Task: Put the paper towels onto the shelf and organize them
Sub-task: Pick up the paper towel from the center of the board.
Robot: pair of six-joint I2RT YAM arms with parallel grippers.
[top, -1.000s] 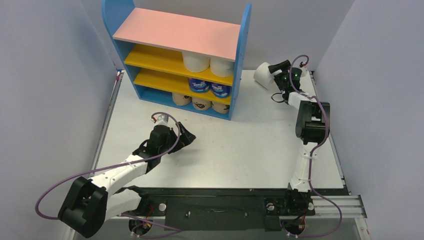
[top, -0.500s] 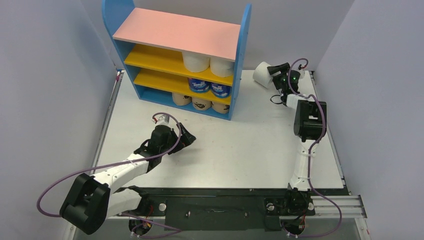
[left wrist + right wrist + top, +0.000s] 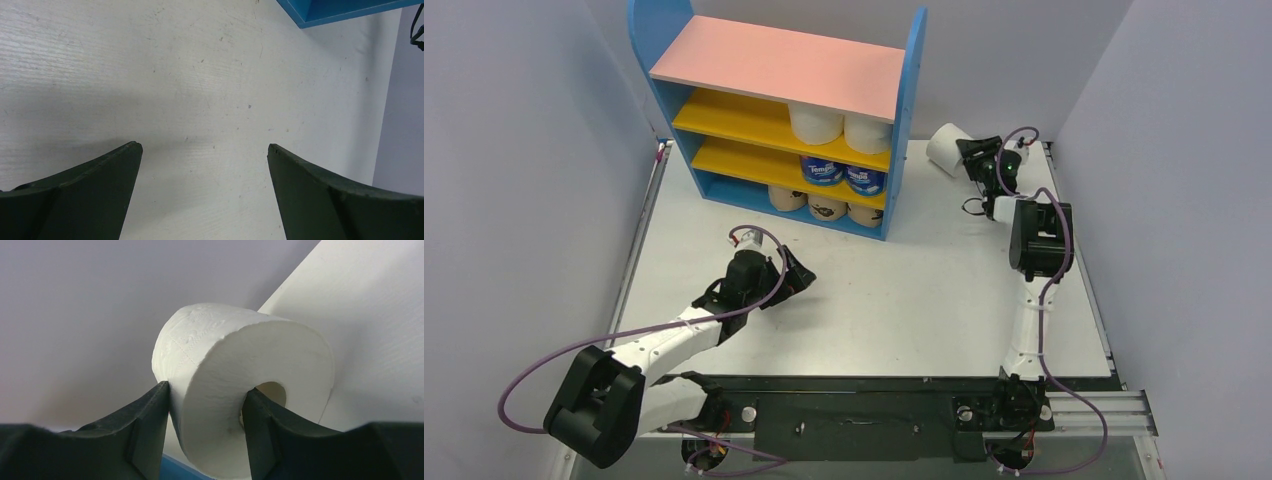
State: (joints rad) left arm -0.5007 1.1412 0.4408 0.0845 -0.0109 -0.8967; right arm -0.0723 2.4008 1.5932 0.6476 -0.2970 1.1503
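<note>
A white paper towel roll (image 3: pixel 944 148) lies on its side at the far right of the table, by the back wall. My right gripper (image 3: pixel 969 153) is shut on the wall of this roll (image 3: pixel 235 360), one finger against the outside and the other inside the hollow core, as the right wrist view (image 3: pixel 206 390) shows. The shelf (image 3: pixel 779 65) stands at the back left. It holds two white rolls (image 3: pixel 816 122), two blue-wrapped rolls (image 3: pixel 822 170) and three tan printed rolls (image 3: pixel 827 208). My left gripper (image 3: pixel 802 275) hovers open over bare table (image 3: pixel 203 146).
The shelf's blue base corner (image 3: pixel 340 10) shows at the top of the left wrist view. Grey walls enclose the table (image 3: pixel 904 290) on the left, back and right. The right arm's cable (image 3: pixel 1024 135) loops near the back wall.
My right gripper moved slightly left and down at the white roll and closed its jaws on the roll's wall. The left arm has barely moved.
</note>
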